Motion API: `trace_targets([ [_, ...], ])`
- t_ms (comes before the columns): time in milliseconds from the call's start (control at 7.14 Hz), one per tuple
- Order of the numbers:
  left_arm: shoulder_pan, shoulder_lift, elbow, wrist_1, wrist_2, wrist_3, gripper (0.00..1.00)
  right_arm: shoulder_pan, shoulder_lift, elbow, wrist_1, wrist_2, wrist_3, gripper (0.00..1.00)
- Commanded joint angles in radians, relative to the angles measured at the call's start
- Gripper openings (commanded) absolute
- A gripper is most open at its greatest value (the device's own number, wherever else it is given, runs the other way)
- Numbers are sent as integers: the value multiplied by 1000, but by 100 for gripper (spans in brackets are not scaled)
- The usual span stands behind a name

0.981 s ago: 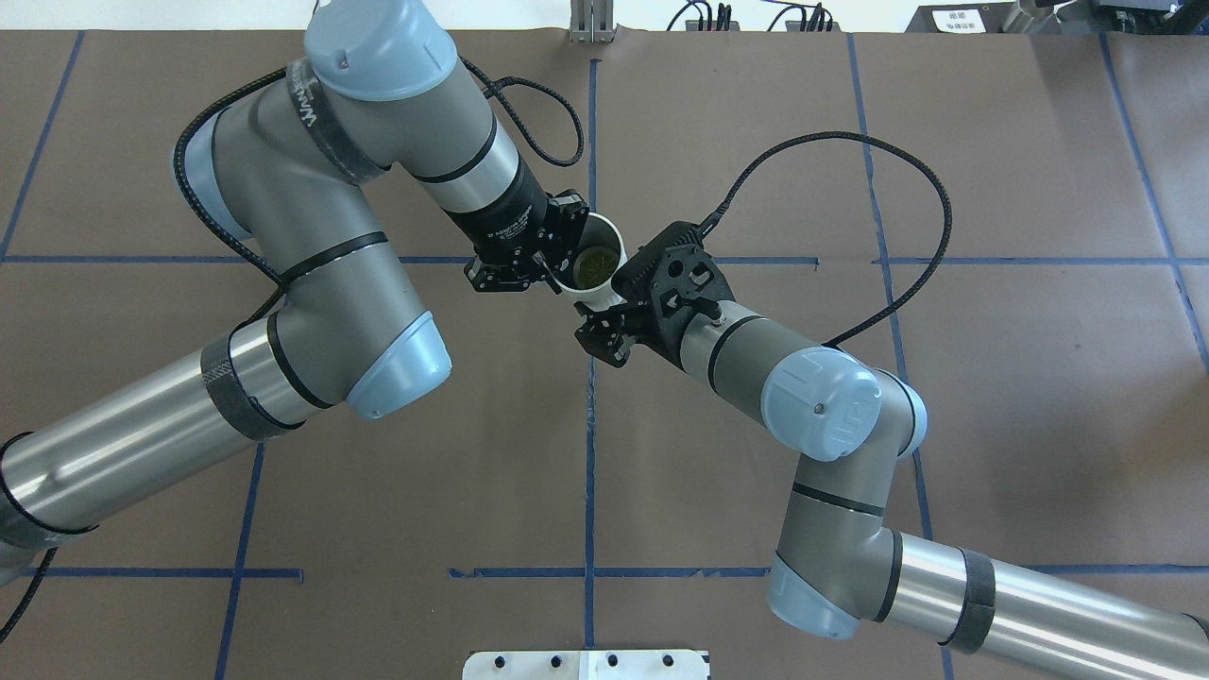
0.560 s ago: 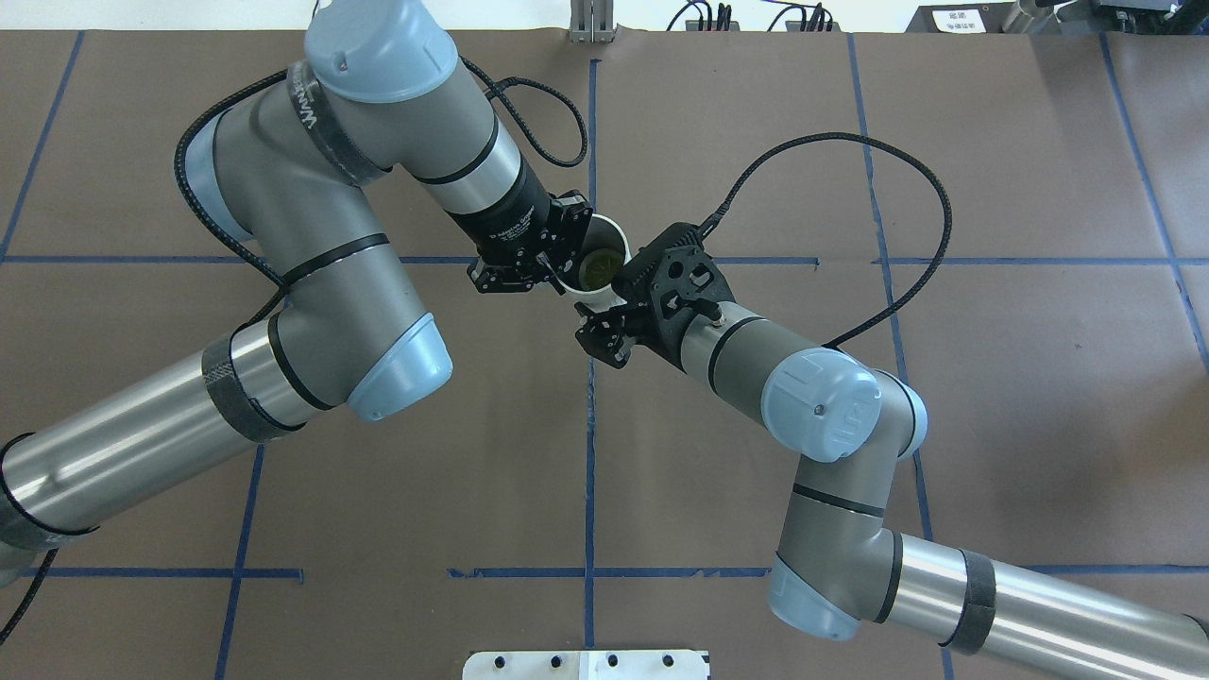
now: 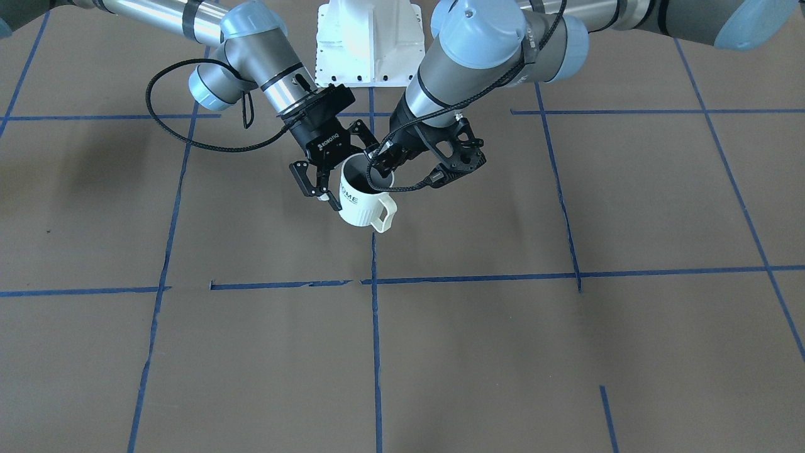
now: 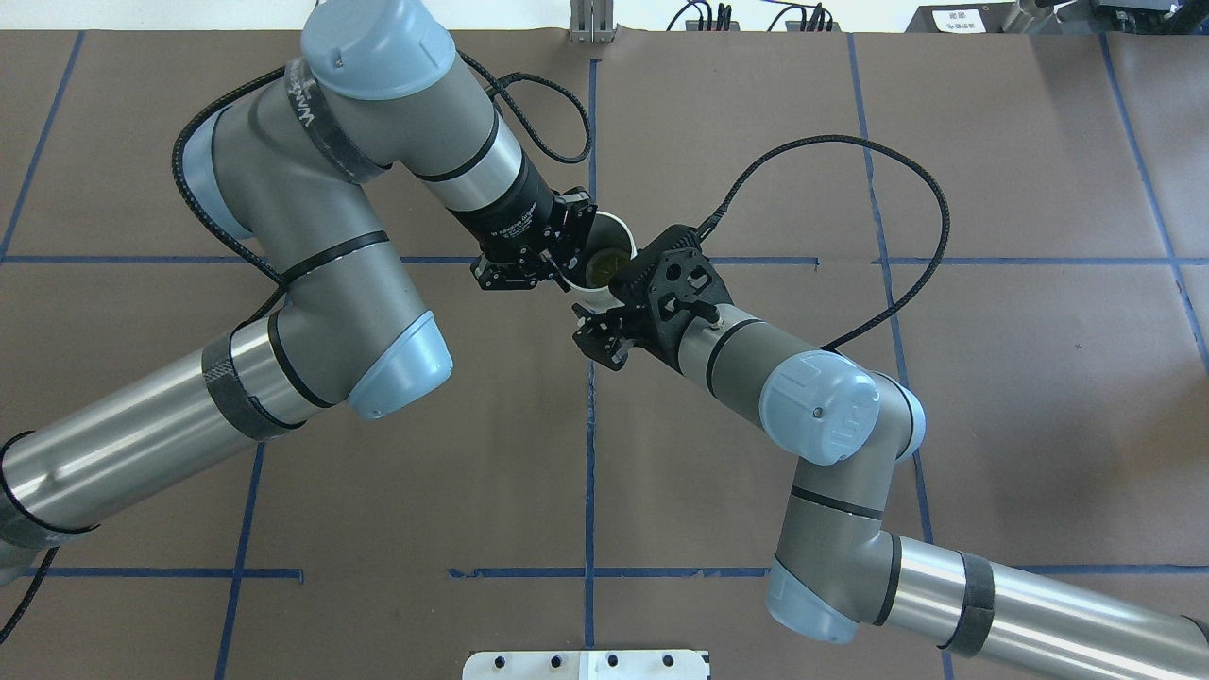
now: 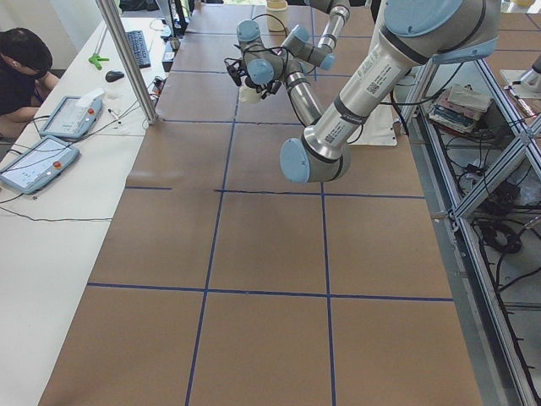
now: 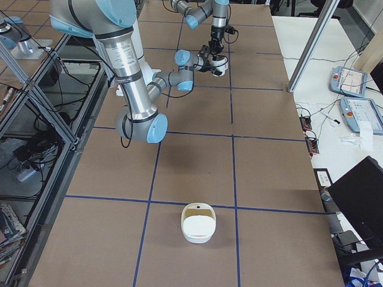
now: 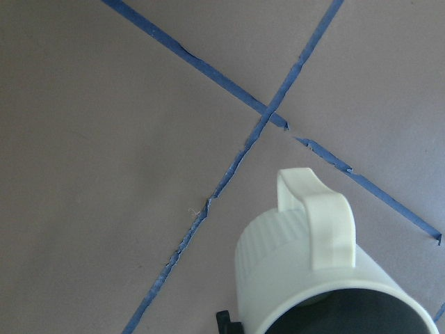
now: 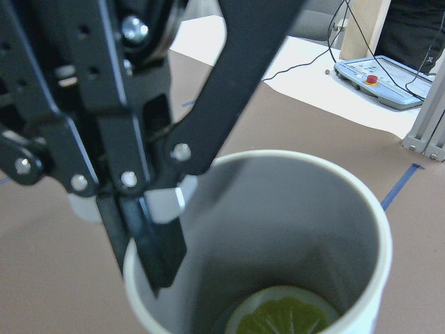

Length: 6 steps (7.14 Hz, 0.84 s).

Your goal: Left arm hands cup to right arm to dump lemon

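Cup [image 3: 361, 204] now sits slightly deeper between right gripper [image 4: 595, 297] jaws, which stand apart around its body. Left gripper [image 3: 375, 171] jaws stay clamped on its rim, above worktop [image 3: 503, 314]. Lemon [image 8: 281, 316] lies inside. Right closure is due next.

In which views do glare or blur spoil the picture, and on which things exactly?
Exterior front-facing view: the white base plate is overexposed, its detail washed out. Right wrist view: the black left gripper, close to the lens, is out of focus; the white ribbed cup and the lemon slice look soft. Overhead view: bright glare streaks lie on the silver arm tube.
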Motion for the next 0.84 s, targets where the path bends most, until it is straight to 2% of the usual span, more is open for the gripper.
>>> trace_targets([
  [0,-1,0,-1,-2,-1,1,2,0,0,0,2,0,0,99],
  [140,-1,0,-1,-2,-2,5,12,0,2,6,18,0,2,66],
  [280,-2,0,1,-4,-22,11,43,-5,0,2,70,-1,8,32],
  [420,-5,0,-1,-21,-25,13,99,-3,-1,2,71,-1,0,18],
  [560,-19,2,1,-21,-30,25,100,-3,-4,-1,69,-1,-3,16],
  [700,-54,6,1,-19,-110,45,100,-5,-11,-1,69,0,-5,16],
])
